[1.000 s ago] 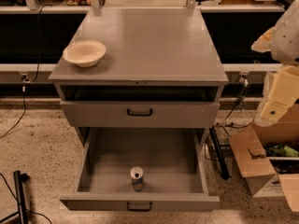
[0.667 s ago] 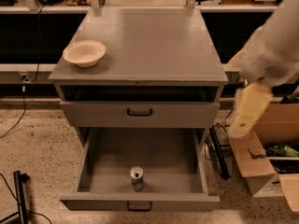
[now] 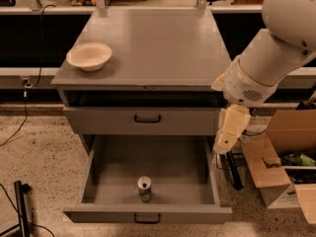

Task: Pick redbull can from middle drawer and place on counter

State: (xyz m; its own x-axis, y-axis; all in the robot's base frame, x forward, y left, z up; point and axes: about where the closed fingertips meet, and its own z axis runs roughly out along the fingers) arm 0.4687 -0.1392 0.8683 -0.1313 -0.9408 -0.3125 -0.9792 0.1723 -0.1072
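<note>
The gripper (image 3: 223,143) hangs beside the counter's (image 3: 158,48) right front corner. The middle drawer (image 3: 148,214) is open to reach from above, with a can (image 3: 144,188) by its front panel. A bowl (image 3: 89,56) sits at the counter's left edge.

Slim redbull can (image 3: 144,188) upright, silver lid w/ tab, in middle drawer (image 3: 163,159), ctr, near its front panel. Drawer grey, pulled open. Flat grey counter (image 3: 153,43) above drawer. Cream gripper (image 3: 223,143) over drawer's right edge.
</note>
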